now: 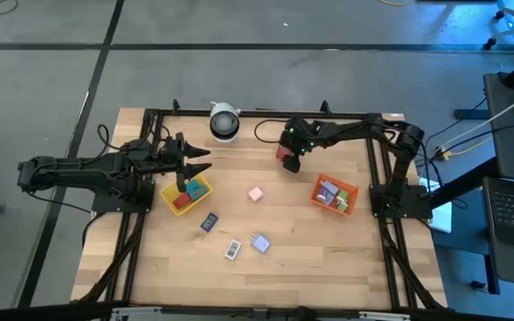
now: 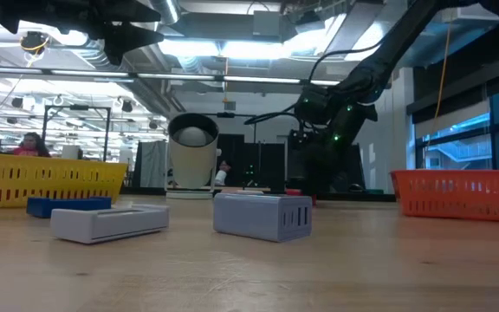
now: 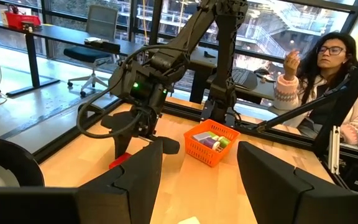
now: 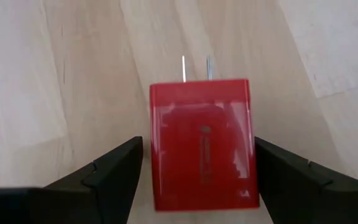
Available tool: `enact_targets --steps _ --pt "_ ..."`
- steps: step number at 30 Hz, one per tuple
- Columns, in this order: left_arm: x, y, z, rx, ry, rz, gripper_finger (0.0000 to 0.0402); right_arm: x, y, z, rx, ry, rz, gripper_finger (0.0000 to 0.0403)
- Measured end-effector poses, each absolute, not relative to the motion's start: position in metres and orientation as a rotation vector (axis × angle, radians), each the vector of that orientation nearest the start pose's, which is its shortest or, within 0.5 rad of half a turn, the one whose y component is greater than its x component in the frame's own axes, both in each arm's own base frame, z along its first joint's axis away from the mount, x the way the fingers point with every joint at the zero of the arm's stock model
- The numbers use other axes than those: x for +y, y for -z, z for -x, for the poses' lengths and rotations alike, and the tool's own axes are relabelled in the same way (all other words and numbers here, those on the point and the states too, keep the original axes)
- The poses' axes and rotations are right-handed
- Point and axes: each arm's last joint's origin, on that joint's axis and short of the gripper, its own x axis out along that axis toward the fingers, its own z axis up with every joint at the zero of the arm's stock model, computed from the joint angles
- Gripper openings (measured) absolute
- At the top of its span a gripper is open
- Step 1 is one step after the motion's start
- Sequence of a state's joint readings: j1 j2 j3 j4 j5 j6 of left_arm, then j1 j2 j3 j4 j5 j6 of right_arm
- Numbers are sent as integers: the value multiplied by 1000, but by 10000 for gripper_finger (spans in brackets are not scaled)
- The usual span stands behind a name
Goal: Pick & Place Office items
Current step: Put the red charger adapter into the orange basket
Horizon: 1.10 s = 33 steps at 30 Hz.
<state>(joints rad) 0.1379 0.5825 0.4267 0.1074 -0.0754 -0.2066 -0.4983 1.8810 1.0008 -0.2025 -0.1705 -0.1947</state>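
A red blocky office item (image 4: 202, 146) with two metal prongs lies flat on the wooden table at the far middle, also seen as the red piece (image 3: 118, 162). My right gripper (image 4: 197, 149) slants down over it, open, one finger on each side of it, with a narrow gap on each side. My left gripper (image 3: 201, 168) hangs level and open above the yellow tray (image 1: 188, 194) with nothing between its fingers. Loose on the table lie a pink piece (image 1: 255, 193), a dark blue one (image 1: 209, 222), a white one (image 1: 232, 250) and a pale blue one (image 1: 260, 242).
An orange tray (image 1: 333, 194) holding several pieces stands at the right; the yellow tray holds a red and a teal piece. A white-and-grey cylinder (image 1: 224, 121) stands at the far edge. A person (image 3: 328, 81) sits beyond the table's right side. Black frame bars border the table.
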Motion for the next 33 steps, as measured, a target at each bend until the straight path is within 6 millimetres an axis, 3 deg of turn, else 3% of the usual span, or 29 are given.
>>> enact_targets --steps 8,14,25,28,33 --pt "22 -265 -146 29 -192 208 204 -163 -122 -314 1016 193 -155 261" --pt "22 -265 -146 29 -192 208 204 -163 -122 -314 1017 183 -145 211" --pt "22 -265 -146 32 -193 224 204 -162 -125 -313 1006 229 -255 210" --pt "22 -265 -146 33 -193 225 204 -161 -135 -312 970 209 -274 210" --pt "22 -265 -146 33 -192 225 204 -158 -170 -307 876 204 -254 210"
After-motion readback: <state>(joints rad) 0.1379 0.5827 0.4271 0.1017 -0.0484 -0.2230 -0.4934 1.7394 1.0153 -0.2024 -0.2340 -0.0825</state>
